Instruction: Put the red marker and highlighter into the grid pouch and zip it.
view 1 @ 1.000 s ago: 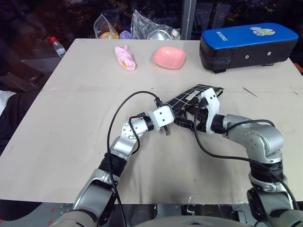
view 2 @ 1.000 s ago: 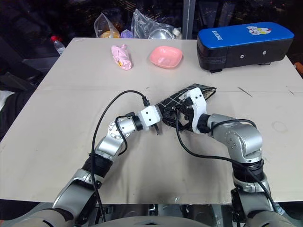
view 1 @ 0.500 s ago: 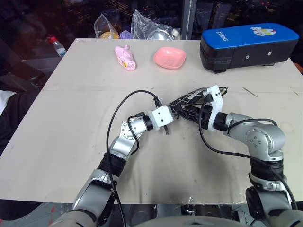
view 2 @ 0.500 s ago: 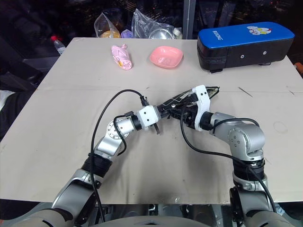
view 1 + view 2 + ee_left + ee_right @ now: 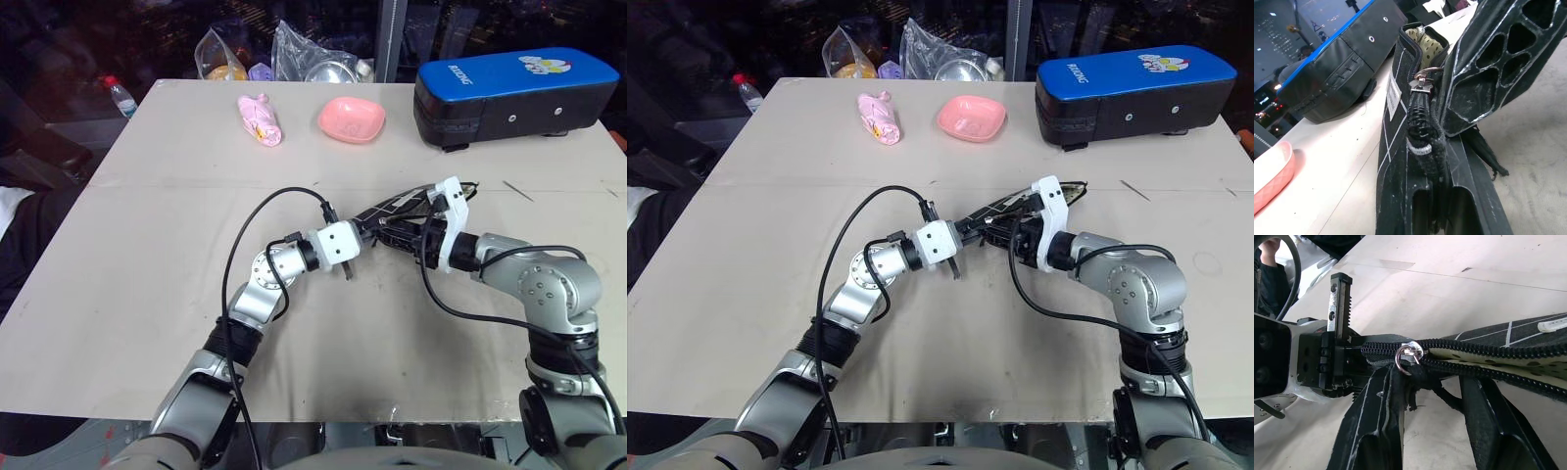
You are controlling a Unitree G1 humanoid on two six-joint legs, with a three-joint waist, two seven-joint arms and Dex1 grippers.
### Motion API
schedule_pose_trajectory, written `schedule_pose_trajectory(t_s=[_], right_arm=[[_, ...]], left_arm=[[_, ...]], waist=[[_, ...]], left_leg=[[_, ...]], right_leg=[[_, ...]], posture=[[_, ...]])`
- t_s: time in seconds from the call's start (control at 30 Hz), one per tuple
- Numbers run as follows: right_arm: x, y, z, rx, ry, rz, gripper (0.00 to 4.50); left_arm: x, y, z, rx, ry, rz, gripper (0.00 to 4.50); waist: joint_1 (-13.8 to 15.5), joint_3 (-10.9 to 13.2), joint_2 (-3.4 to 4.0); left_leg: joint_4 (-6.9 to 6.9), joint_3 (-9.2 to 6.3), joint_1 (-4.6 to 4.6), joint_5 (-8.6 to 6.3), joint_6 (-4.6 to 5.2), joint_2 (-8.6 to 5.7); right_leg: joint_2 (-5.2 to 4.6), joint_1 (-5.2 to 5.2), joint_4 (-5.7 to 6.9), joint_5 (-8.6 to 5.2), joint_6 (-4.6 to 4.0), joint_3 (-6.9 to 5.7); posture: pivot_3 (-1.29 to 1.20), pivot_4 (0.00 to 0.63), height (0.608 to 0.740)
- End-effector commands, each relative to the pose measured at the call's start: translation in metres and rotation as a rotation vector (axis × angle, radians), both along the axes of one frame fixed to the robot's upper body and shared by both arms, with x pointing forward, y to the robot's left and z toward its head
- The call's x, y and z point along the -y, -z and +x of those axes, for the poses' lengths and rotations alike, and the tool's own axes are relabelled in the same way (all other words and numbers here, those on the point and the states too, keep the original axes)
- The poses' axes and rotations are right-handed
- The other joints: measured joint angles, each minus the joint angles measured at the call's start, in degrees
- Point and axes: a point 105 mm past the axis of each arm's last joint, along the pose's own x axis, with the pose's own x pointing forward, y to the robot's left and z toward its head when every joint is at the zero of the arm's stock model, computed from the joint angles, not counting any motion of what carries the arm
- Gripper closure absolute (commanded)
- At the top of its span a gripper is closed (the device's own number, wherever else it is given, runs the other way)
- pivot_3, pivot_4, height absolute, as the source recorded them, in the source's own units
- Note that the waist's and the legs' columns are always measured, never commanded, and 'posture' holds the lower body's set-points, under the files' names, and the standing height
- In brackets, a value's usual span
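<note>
Between the two tools, the grid pouch [image 5: 397, 210] hung edge-up just above the bench [image 5: 147, 294], zipper line on top. Left tool [image 5: 968, 232] was clamped tight on the pouch's near end, right at the zipper's closed tail, and that looked like an anchor grip: it kept the fabric taut so the slider had something to pull against. Right tool [image 5: 1436, 396] sat just beyond it along the zipper, fingers [image 5: 1376, 431] part-way apart and reaching in from one side of the pouch, with the slider and its ring pull [image 5: 1406, 355] right at their tips and the frayed pull cord dangling between them. Whether they actually pinched the pull I could not tell. Past the slider the teeth stood apart and the dotted lining [image 5: 1422, 41] showed, so zipping was barely begun. Marker and highlighter were presumably inside; that could not be confirmed. Well beyond both tools stood the blue-topped case [image 5: 514, 93] and pink dish [image 5: 350, 118].
</note>
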Motion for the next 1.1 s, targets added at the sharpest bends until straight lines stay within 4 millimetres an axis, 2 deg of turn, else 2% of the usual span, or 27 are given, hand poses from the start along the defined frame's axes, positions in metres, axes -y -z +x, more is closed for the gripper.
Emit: schedule_pose_trajectory(t_s=[0.03,0.1,0.13,0.47,0.57,0.73,0.8,0.93,1.1], right_arm=[[-0.005,-0.008,-0.004,0.049,-0.015,-0.007,1.68],[-0.005,-0.007,-0.003,0.05,-0.008,-0.021,0.69],[-0.005,-0.006,-0.003,0.049,-0.005,-0.028,0.38],[-0.005,-0.002,-0.002,0.045,-0.002,-0.043,0.38],[-0.005,-0.005,0.001,0.051,0.012,-0.019,1.21],[-0.004,-0.007,0.003,0.058,0.022,-0.017,3.68],[-0.004,-0.006,0.003,0.06,0.022,-0.022,4.42],[-0.004,-0.006,0.002,0.062,0.022,-0.022,4.42],[0.005,-0.006,0.002,0.065,0.043,-0.039,4.42]], left_arm=[[-0.004,-0.002,0.005,0.0,-0.035,0.002,4.5],[-0.004,-0.002,0.006,-0.001,-0.035,0.0,4.5],[-0.004,-0.002,0.005,-0.001,-0.036,-0.001,4.5],[-0.005,-0.001,0.006,-0.005,-0.04,0.0,4.5],[-0.005,0.0,0.005,-0.008,-0.041,0.001,4.5],[-0.005,0.001,0.005,-0.01,-0.044,-0.001,4.5],[-0.005,0.001,0.005,-0.012,-0.046,-0.001,4.5],[-0.007,0.003,0.005,-0.017,-0.051,-0.002,4.5],[-0.015,0.002,0.008,-0.014,-0.081,-0.002,4.5]], waist=[[-0.1,0.0,0.01],[-0.1,0.0,0.01],[-0.1,0.0,0.0],[0.0,0.0,0.0],[-0.1,0.0,0.0],[0.0,0.0,0.01],[0.0,0.0,0.0],[0.0,0.0,0.01],[-0.1,0.0,0.0]], left_leg=[[0.0,-0.01,-0.02,-0.01,0.02,0.0],[0.0,-0.01,-0.02,-0.01,0.02,0.0],[-0.01,-0.01,-0.02,-0.01,0.02,0.01],[-0.01,0.0,-0.02,-0.01,0.01,0.01],[-0.01,-0.01,-0.01,-0.01,0.01,0.01],[-0.01,-0.01,-0.02,-0.01,0.01,0.01],[-0.01,0.0,-0.02,-0.01,0.01,0.01],[-0.01,-0.01,-0.02,-0.01,0.02,0.01],[-0.01,-0.01,-0.02,-0.01,0.02,0.01]], right_leg=[[0.01,-0.01,0.0,0.0,0.0,-0.01],[0.01,-0.01,0.0,0.0,0.0,-0.01],[0.01,-0.01,0.0,0.0,0.0,0.0],[0.01,-0.01,0.0,0.0,0.0,0.0],[0.01,-0.01,0.0,0.0,0.0,0.0],[0.01,-0.01,0.0,0.0,0.0,0.0],[0.0,-0.01,0.0,0.0,0.0,0.0],[0.01,-0.01,0.0,0.0,0.0,0.0],[0.01,-0.01,0.0,0.0,0.0,0.0]], posture=[[0.0,0.15,0.686],[0.0,0.15,0.686],[0.0,0.15,0.686],[0.0,0.15,0.686],[0.0,0.15,0.686],[0.0,0.15,0.686],[0.0,0.15,0.686],[0.0,0.15,0.686],[0.0,0.15,0.686]])
